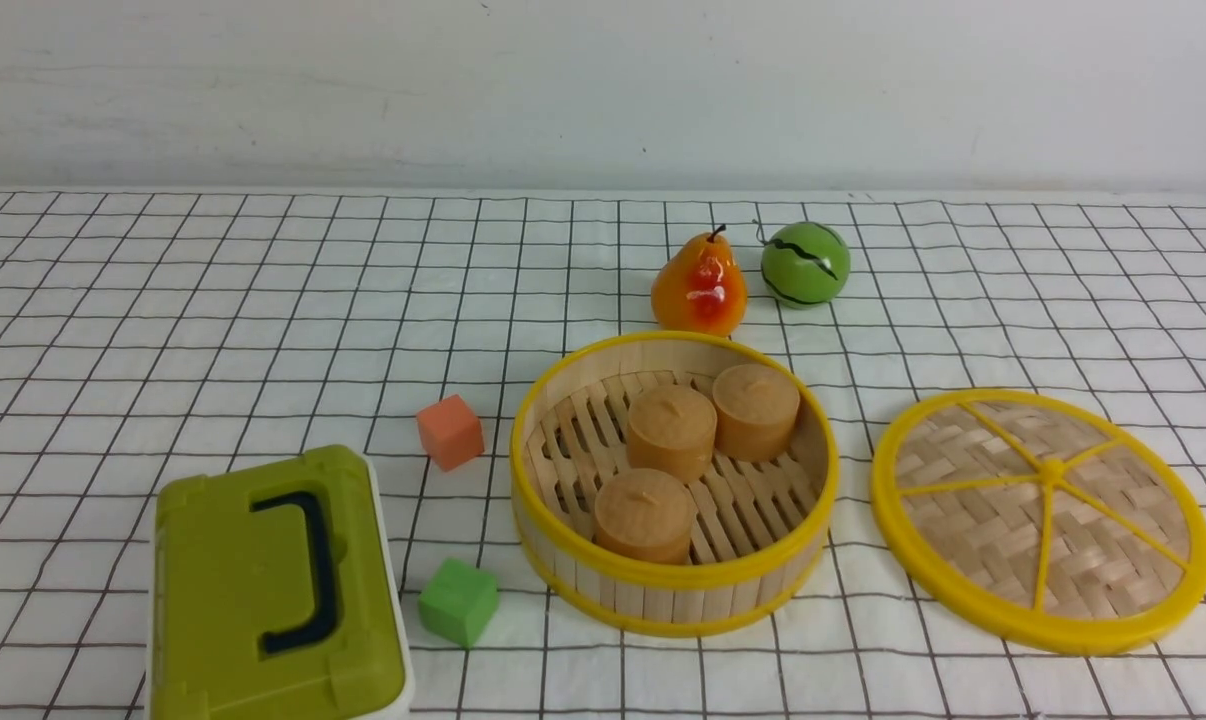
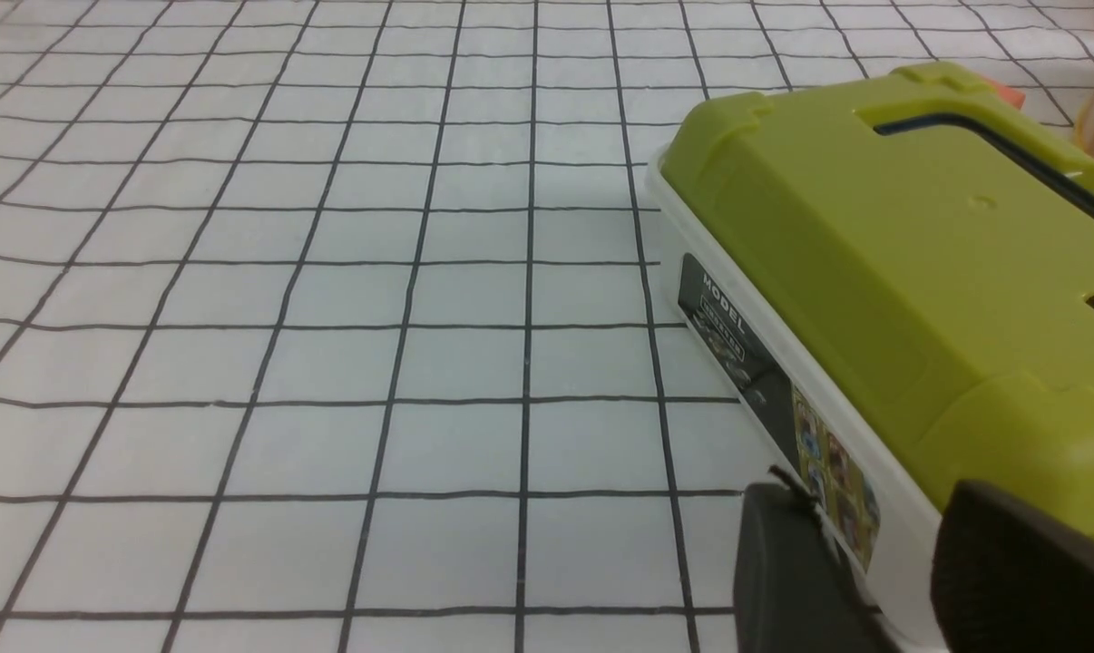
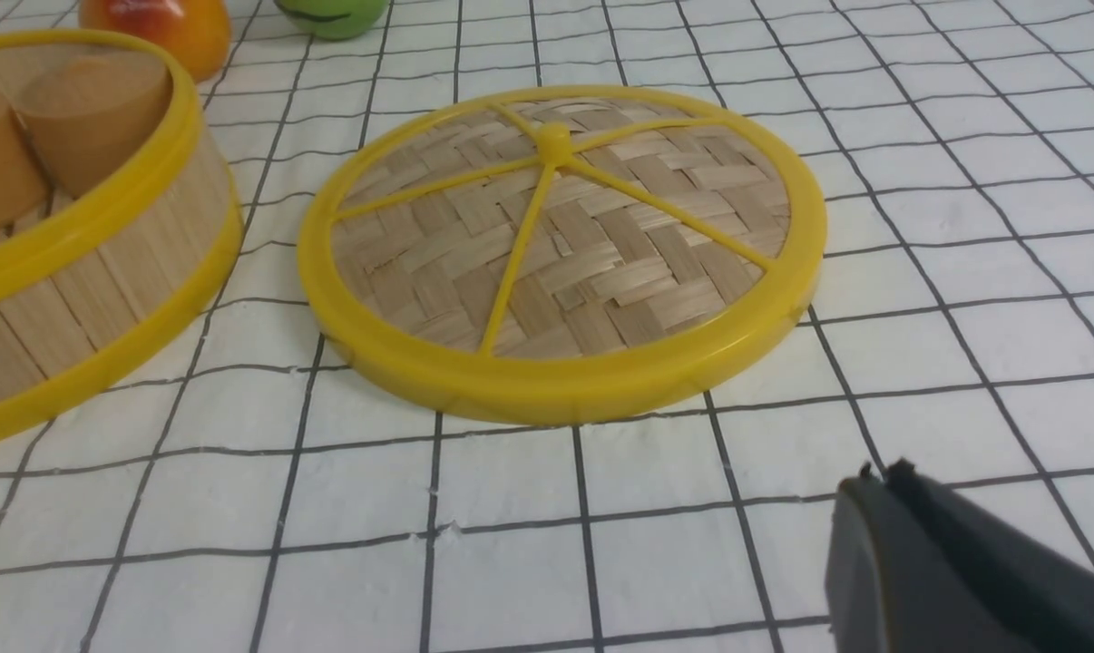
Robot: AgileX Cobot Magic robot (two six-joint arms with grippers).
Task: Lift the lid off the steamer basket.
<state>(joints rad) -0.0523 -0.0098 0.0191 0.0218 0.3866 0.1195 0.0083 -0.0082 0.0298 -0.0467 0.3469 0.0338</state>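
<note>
The lid (image 1: pixel 1041 520) lies flat on the checked cloth to the right of the steamer basket (image 1: pixel 663 600), apart from it. The basket stands uncovered and holds three tan buns (image 1: pixel 671 430). Neither gripper shows in the front view. In the right wrist view my right gripper (image 3: pixel 876 478) is shut and empty, a short way off the lid's (image 3: pixel 561 245) near rim, with the basket (image 3: pixel 121 263) beyond. In the left wrist view my left gripper (image 2: pixel 874 497) is open and empty, close to the side of the olive-green box (image 2: pixel 874 254).
The olive-green box with a dark handle (image 1: pixel 263 600) sits at the front left. An orange cube (image 1: pixel 450 431) and a green cube (image 1: pixel 458 600) lie left of the basket. A toy pear (image 1: pixel 698 285) and a green melon (image 1: pixel 805 263) stand behind it.
</note>
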